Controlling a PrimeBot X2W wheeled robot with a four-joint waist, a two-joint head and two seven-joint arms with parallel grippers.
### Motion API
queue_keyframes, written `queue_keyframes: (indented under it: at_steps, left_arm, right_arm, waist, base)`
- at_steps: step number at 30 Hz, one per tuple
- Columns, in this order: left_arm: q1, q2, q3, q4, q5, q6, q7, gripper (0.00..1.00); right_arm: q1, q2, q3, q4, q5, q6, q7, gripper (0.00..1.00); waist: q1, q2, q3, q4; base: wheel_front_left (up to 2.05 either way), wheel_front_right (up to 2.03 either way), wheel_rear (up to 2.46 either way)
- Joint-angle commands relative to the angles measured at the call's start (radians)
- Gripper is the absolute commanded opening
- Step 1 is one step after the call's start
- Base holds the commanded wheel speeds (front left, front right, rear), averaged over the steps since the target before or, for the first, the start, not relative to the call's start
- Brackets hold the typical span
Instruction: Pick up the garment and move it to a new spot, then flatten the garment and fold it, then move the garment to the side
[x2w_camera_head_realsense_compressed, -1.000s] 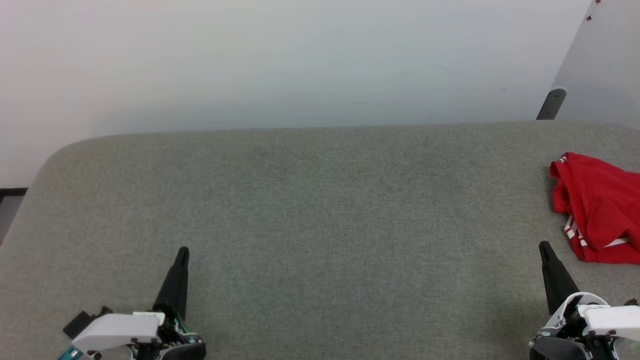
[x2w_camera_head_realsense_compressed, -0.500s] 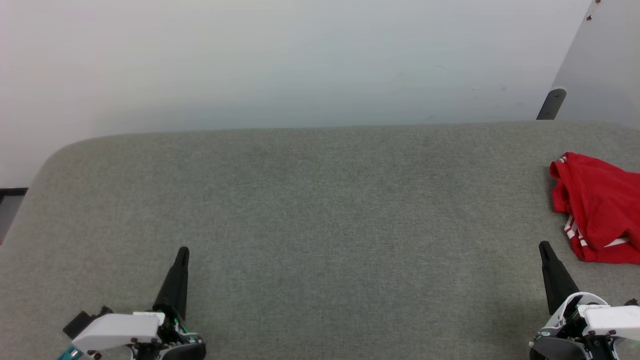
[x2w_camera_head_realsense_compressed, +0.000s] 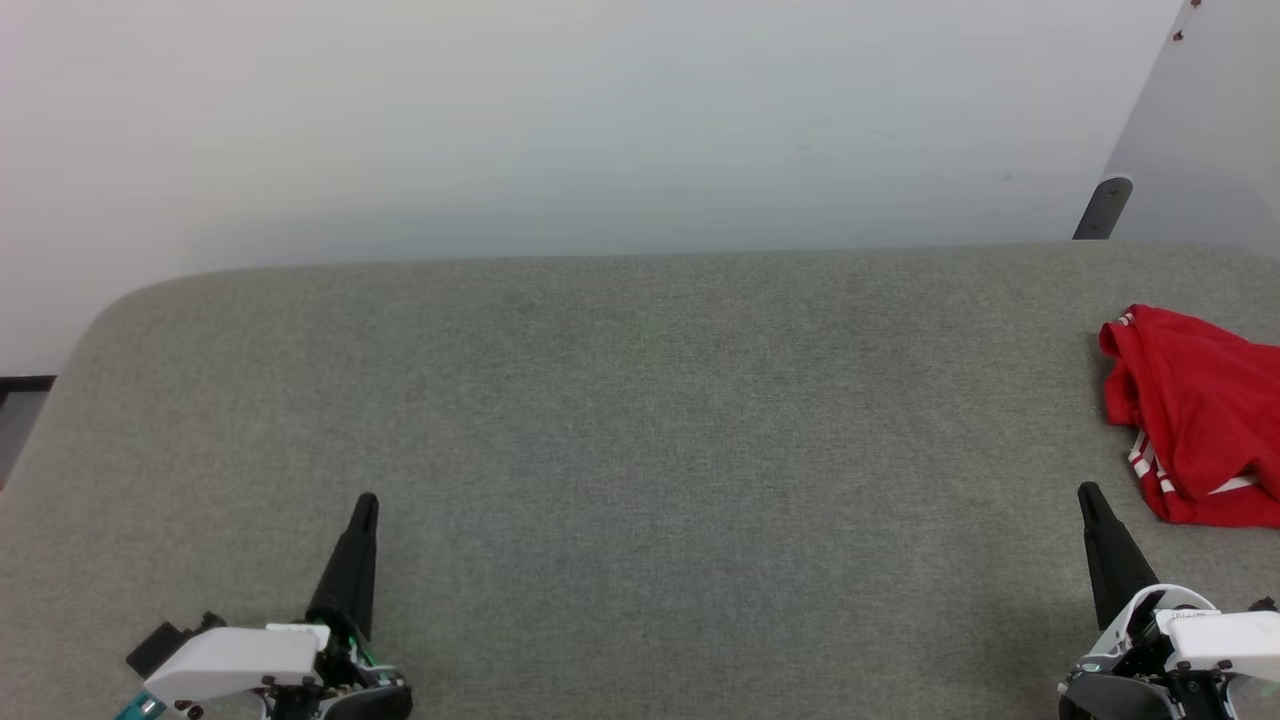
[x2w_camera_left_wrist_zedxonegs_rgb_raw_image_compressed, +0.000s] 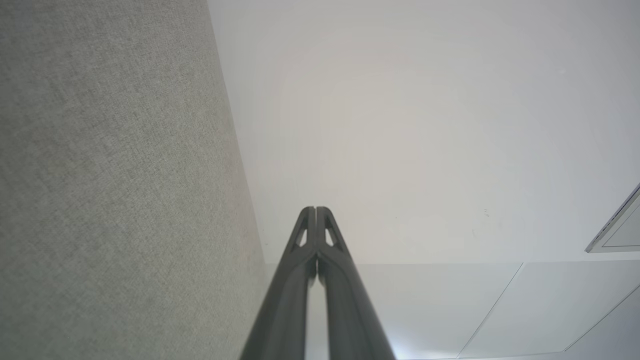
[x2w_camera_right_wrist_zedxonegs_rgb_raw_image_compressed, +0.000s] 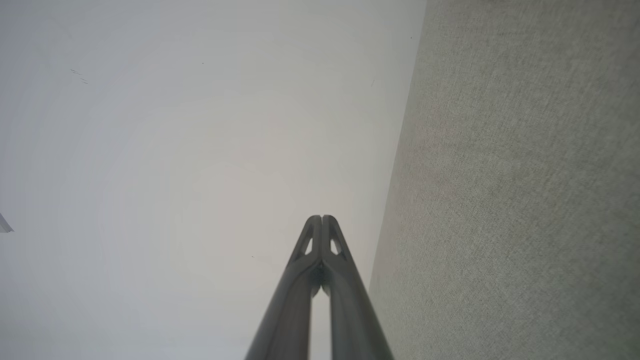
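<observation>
The garment (x2w_camera_head_realsense_compressed: 1195, 410) lies crumpled at the right edge of the grey felt table (x2w_camera_head_realsense_compressed: 640, 420), red with bits of red-and-white striped trim; part of it runs off the frame. My right gripper (x2w_camera_head_realsense_compressed: 1088, 495) is shut and empty at the lower right, its tip just left of and below the garment, not touching it. At the lower left my left gripper (x2w_camera_head_realsense_compressed: 366, 503) is shut and empty, far from the garment. Both wrist views confirm it, with the left gripper (x2w_camera_left_wrist_zedxonegs_rgb_raw_image_compressed: 316, 209) and the right gripper (x2w_camera_right_wrist_zedxonegs_rgb_raw_image_compressed: 321, 218) holding their fingertips pressed together.
A pale wall (x2w_camera_head_realsense_compressed: 600, 120) rises behind the table's far edge. A grey panel with a dark leg (x2w_camera_head_realsense_compressed: 1103, 208) stands at the back right. The table's left corner is rounded, with a dark strip of floor (x2w_camera_head_realsense_compressed: 20, 400) beyond it.
</observation>
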Motion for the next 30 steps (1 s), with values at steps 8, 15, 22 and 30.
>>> queue_keyframes:
  at_steps: [8, 15, 22, 30]
  left_arm:
    - [-0.010, -0.001, 0.002, 0.001, -0.003, -0.005, 0.002, 0.00]
    - [-0.009, -0.001, 0.002, 0.001, -0.004, -0.005, 0.002, 0.00]
    - [-0.009, -0.001, 0.002, 0.001, -0.004, -0.005, 0.002, 0.00]
    - [-0.009, -0.001, 0.002, 0.001, -0.004, -0.005, 0.002, 0.00]
  right_arm:
    - [-0.003, 0.003, 0.001, 0.000, 0.004, 0.000, 0.002, 0.00]
    - [-0.003, 0.003, 0.001, 0.000, 0.004, 0.000, 0.002, 0.00]
    - [-0.003, 0.003, 0.001, 0.000, 0.004, 0.000, 0.002, 0.00]
    - [-0.003, 0.003, 0.001, 0.000, 0.004, 0.000, 0.002, 0.00]
  waist:
    - [0.0000, -0.0001, 0.000, 0.000]
    - [0.0000, -0.0001, 0.000, 0.000]
    - [0.0000, -0.0001, 0.000, 0.000]
    - [0.0000, -0.0001, 0.000, 0.000]
  base:
    - [0.00, 0.00, 0.00]
    - [0.00, 0.00, 0.00]
    - [0.00, 0.00, 0.00]
    - [0.00, 0.00, 0.00]
